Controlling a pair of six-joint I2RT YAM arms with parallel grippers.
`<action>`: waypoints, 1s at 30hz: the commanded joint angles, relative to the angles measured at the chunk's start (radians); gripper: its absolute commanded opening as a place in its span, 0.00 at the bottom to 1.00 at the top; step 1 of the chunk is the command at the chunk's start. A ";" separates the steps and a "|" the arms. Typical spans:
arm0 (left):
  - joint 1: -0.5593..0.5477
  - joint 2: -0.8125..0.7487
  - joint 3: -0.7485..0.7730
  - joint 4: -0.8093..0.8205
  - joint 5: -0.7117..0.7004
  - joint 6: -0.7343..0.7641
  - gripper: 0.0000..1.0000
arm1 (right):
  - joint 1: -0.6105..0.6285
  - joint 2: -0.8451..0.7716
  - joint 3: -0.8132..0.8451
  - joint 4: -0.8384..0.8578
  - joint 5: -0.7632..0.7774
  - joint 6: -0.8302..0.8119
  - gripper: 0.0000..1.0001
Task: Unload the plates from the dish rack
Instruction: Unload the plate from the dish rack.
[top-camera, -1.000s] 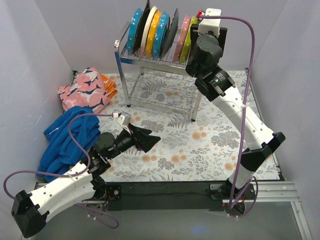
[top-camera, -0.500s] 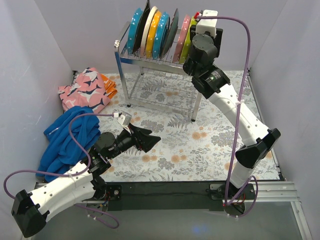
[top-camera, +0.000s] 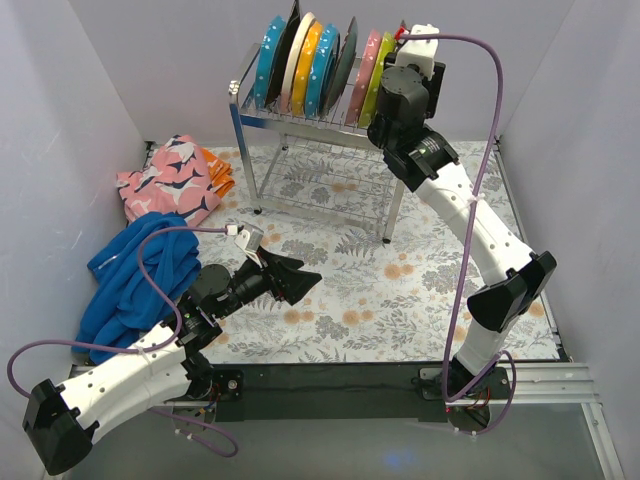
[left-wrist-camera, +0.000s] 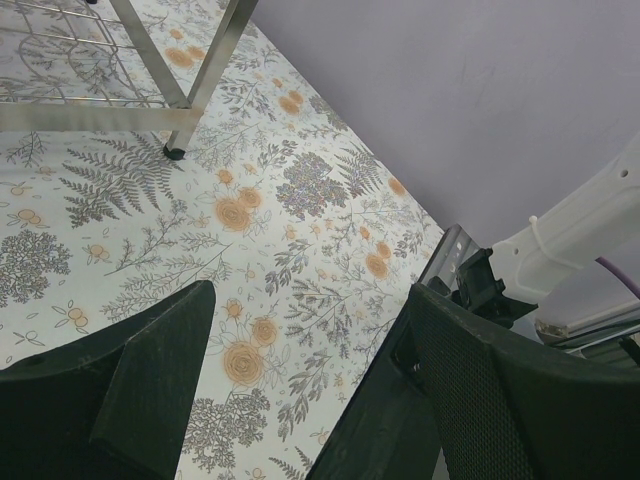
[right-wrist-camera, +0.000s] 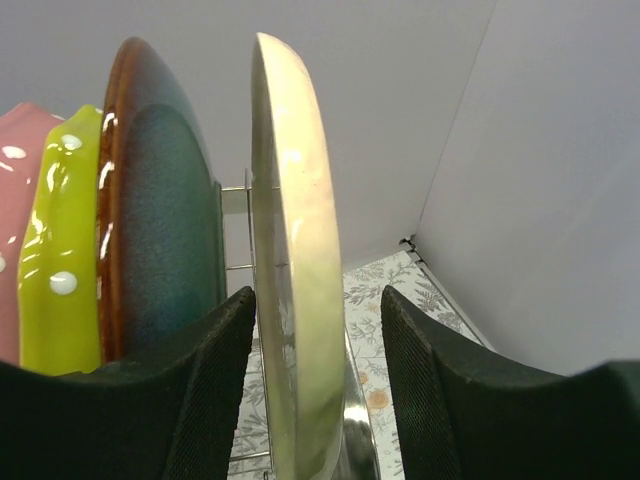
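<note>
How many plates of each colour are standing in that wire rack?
Teal plates: 2
Cream plates: 2
Dark plates: 3
Orange plate: 1
Pink plate: 1
Lime plate: 1
Total: 10

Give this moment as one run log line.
right end effector: open, astride cream plate in dish rack | left end effector: open, empty, over table

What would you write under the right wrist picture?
The right gripper, open, straddles the cream plate beside a dark blue-grey plate.
</note>
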 joint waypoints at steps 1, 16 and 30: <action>-0.005 -0.004 0.000 0.005 -0.007 0.012 0.77 | -0.030 -0.033 -0.008 -0.006 -0.018 0.089 0.58; -0.003 -0.007 0.000 0.000 -0.011 0.013 0.76 | -0.066 -0.007 -0.022 -0.014 -0.121 0.161 0.46; -0.005 -0.010 0.000 0.000 -0.006 0.012 0.77 | -0.064 -0.039 -0.032 -0.003 -0.104 0.176 0.01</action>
